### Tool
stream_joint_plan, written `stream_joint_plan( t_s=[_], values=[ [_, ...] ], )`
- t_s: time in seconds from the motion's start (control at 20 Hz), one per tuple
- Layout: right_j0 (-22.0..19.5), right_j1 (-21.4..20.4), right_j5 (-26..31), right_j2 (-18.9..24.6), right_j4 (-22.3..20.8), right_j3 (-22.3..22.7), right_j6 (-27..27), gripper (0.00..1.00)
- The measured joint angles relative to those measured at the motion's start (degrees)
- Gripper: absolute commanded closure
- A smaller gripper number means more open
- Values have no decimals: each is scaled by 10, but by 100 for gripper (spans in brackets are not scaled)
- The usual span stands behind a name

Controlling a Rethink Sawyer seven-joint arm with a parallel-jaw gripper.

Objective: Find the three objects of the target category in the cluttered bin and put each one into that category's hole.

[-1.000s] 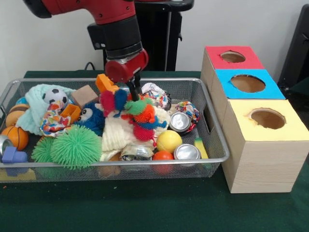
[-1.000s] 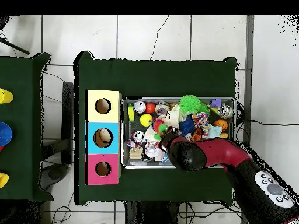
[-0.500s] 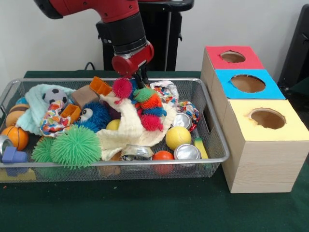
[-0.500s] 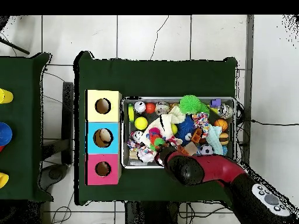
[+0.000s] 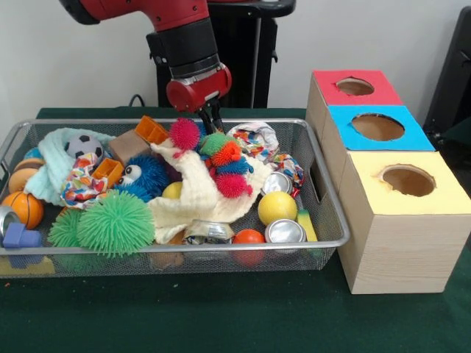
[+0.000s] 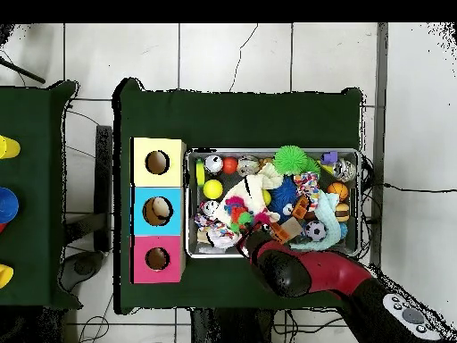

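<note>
Green cloth covered the table (image 5: 221,316), where a wire basket (image 5: 324,243) full of toys stood just beside a row of three boxes, red (image 5: 353,84), blue (image 5: 377,126) and yellow (image 5: 408,180), each with a round hole on top. Over the basket's far side the gripper (image 5: 210,123) was at a fuzzy pom-pom toy (image 5: 221,158) of pink, green, orange and blue, which rested on a cream cloth (image 5: 195,202) lying in the basket's middle. Toward the end of the basket away from the boxes lay a spiky green ball (image 5: 114,220).

Multicolored pom-pom toy (image 5: 221,158) rests on cream cloth in wire bin (image 5: 324,187).
</note>
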Motion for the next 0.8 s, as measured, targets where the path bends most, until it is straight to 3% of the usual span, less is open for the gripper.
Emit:
stream_joint_plan(
  t_s=[0.8],
  values=[
    [75, 17, -41, -66, 70, 0, 0, 100]
  ],
)
